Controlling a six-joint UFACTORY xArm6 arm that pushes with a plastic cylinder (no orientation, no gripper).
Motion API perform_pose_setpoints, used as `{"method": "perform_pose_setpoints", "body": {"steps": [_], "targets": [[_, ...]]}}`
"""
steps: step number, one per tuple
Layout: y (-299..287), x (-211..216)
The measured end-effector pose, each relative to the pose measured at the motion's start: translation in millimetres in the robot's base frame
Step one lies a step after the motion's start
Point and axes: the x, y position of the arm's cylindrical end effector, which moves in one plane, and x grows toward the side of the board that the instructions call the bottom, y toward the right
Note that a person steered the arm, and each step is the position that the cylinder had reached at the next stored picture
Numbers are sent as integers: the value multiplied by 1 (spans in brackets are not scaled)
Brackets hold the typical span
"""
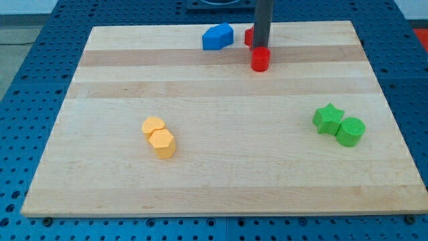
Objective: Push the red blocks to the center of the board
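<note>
A red cylinder block (260,59) stands near the view's top, right of centre. A second red block (248,36) sits just above it at the board's top edge, mostly hidden behind the dark rod. My tip (260,47) is right at the upper side of the red cylinder, between the two red blocks, and seems to touch the cylinder. The wooden board (221,140) fills most of the view.
Two blue blocks lie together near the top edge, left of the rod. Two yellow blocks (159,137) sit together at the lower left. A green star (328,118) and a green cylinder (350,131) sit together at the right.
</note>
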Motion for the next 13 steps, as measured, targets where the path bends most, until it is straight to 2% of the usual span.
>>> {"method": "perform_pose_setpoints", "body": {"steps": [1,2,4,5,7,10,12,13], "targets": [[2,0],[30,-1],[47,-60],[27,-74],[-19,-47],[-43,36],[-40,44],[-11,40]]}}
